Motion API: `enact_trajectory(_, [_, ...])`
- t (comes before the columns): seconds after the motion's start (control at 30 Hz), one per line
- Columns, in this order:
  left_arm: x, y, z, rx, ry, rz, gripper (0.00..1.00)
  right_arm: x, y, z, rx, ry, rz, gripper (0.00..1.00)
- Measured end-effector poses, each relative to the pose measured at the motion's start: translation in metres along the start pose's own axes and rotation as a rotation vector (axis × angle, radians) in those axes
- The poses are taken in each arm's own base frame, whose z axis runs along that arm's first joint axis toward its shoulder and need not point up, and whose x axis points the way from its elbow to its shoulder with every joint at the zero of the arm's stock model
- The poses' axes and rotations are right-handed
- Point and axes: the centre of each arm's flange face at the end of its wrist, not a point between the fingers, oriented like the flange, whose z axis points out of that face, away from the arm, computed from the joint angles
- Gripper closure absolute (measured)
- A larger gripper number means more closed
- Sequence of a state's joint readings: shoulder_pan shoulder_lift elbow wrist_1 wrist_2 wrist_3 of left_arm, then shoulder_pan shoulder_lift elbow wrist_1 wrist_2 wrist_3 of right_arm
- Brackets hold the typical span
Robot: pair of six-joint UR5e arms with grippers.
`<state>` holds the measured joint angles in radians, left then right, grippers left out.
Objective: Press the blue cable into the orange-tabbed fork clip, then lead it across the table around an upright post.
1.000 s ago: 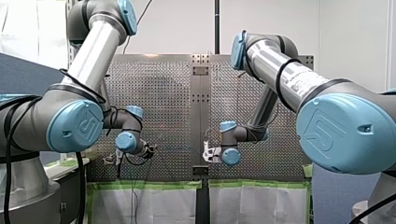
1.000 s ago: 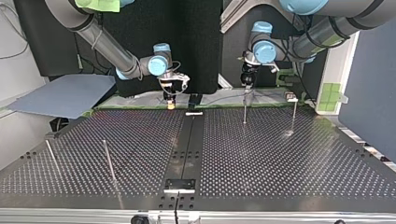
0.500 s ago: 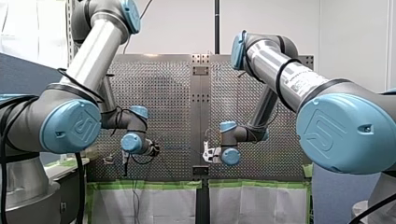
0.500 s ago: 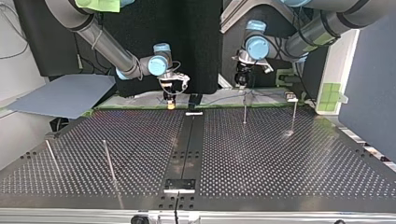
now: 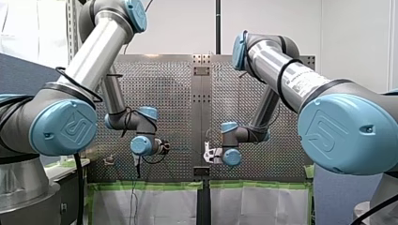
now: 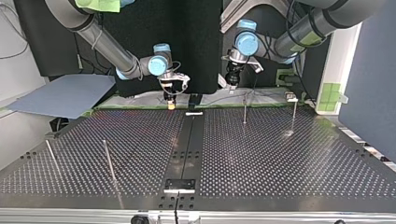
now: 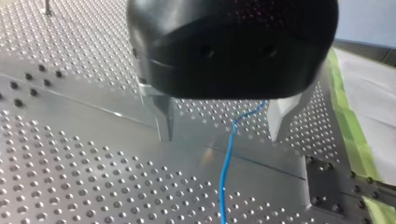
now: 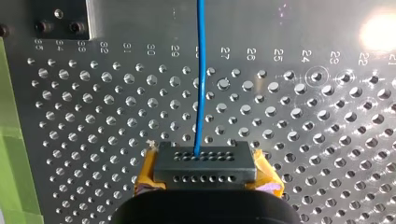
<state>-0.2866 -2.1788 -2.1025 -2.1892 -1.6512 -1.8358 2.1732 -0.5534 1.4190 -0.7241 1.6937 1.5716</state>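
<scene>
A dark perforated metal table fills the scene. From its middle in the top view, thin upright posts stand nearest at nine o'clock, more at two. At the far edge, eleven o'clock, my right gripper, yellow-padded, looks clenched on the blue cable, which runs straight ahead. At one o'clock my left gripper hangs released, jaws apart, the cable passing between, touching neither. The cable likely weighs almost nothing, bends freely and may slip; pinch it close to the clip. It is thin, smooth, bright blue. The orange-tabbed clip can be picked out in the right wrist view.
</scene>
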Motion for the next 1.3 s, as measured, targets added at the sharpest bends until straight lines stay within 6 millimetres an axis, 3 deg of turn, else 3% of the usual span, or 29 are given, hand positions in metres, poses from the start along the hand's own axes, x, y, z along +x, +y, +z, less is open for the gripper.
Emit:
enact_trajectory(0.27, [0.009,0.011,0.027,-0.062,-0.013,0.025,0.00,0.001,-0.001,0.001,0.006,-0.002,-0.001,1.00])
enact_trajectory(0.5, [0.000,0.015,0.052,-0.104,-0.059,0.042,0.00,0.001,-0.001,0.001,0.006,-0.003,-0.001,1.00])
enact_trajectory(0.8, [0.016,0.023,0.060,-0.110,-0.035,0.049,0.00,0.001,-0.003,0.000,0.009,-0.004,-0.001,1.00])
enact_trajectory(1.3, [0.011,0.022,0.071,-0.106,-0.074,0.069,0.00,0.001,-0.002,0.000,0.008,-0.008,-0.005,1.00])
